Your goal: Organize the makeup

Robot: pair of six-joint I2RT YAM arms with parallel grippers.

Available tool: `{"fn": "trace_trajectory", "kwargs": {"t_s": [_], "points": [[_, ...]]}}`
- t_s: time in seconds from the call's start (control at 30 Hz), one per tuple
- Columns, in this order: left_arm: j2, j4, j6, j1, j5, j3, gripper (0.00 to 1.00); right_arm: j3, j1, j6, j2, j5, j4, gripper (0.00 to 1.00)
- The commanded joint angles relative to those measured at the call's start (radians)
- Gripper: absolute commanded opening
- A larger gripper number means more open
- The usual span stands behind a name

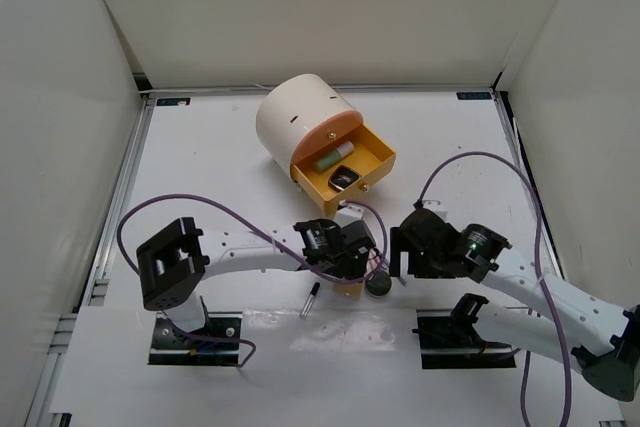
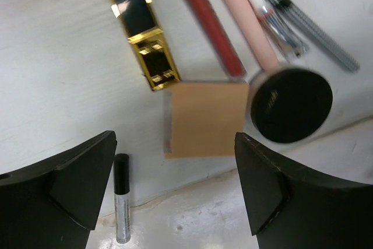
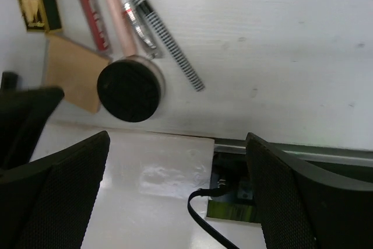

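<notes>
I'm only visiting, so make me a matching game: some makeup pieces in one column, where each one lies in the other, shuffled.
Things
1. tan pad
2. round black compact
3. mint-green tube
4. small silver-and-black tube

Places
A. inside the open drawer
B. lying alone, apart from the cluster
C. at the end of the pale pink pencil
D. at the tip of the red pencil

Pairs: 1-D, 2-C, 3-A, 4-B

Tan pad [image 2: 205, 119] flat, touching black round compact [image 2: 291, 104]; thin pencils [image 2: 207, 18] just beside, gold case [image 2: 141, 27] near
</notes>
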Motion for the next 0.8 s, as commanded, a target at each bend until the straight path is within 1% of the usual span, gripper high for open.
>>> {"fn": "trace_trajectory", "kwargs": {"t_s": [0.0, 0.07, 0.2, 0.37, 0.5, 0.6, 0.7, 0.73, 0.77], "points": [[-0.006, 0.068, 0.113, -0.058, 0.052, -0.021, 0.93, 0.081, 0.01, 0.144, -0.033, 0.183, -0.115, 0.99], [0.013, 0.065, 0.138, -0.086, 0.04, -0.015, 0.93, 0.092, 0.007, 0.141, -0.058, 0.189, -0.122, 0.99], [0.043, 0.098, 0.169, -0.093, 0.046, -0.035, 0.96, 0.082, 0.004, 0.144, -0.081, 0.183, -0.083, 0.99], [0.074, 0.144, 0.169, -0.092, 0.084, -0.058, 0.96, 0.083, 0.012, 0.144, -0.052, 0.18, -0.088, 0.99], [0.108, 0.154, 0.168, -0.092, 0.04, -0.053, 0.96, 0.089, 0.01, 0.129, -0.049, 0.175, -0.067, 0.99], [0.128, 0.184, 0.169, -0.092, 0.043, -0.051, 0.94, 0.091, 0.007, 0.129, -0.055, 0.183, -0.066, 0.99], [0.16, 0.178, 0.164, -0.092, 0.045, -0.045, 0.83, 0.097, 0.004, 0.129, -0.049, 0.195, -0.073, 0.99], [0.163, 0.166, 0.167, -0.092, 0.045, -0.039, 0.73, 0.097, 0.003, 0.129, -0.049, 0.201, -0.085, 0.99], [0.166, 0.151, 0.164, -0.095, 0.043, -0.036, 0.67, 0.103, 0.007, 0.126, -0.049, 0.204, -0.085, 0.99]]}}
